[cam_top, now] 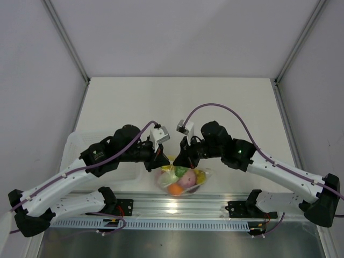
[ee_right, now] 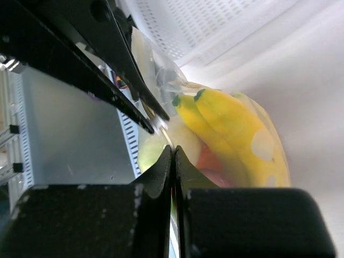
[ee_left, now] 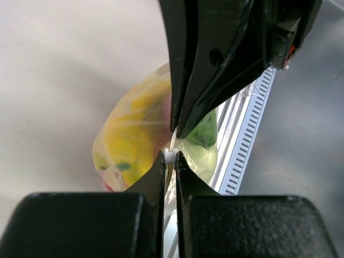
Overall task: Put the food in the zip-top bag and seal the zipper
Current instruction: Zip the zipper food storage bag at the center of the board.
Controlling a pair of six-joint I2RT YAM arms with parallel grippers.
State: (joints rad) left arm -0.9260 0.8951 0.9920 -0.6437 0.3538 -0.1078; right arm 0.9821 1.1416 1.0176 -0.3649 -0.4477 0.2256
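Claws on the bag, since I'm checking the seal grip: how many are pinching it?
2. The left claw pinches the top edge of the zip-top bag from the left; the right claw pinches it close beside, from the right. Neither is hidden.

Zip-top bag of clear, glossy, crinkled plastic — fingers matt black — table smooth, matt white.

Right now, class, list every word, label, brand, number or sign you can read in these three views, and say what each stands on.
No text can be read in any view.
zip-top bag: clear film, no print visible.
banana: no sticker or mark.
left gripper and right gripper: plain black, no lettering.
aluminium rail: any markings on its small fittings are too small to read.
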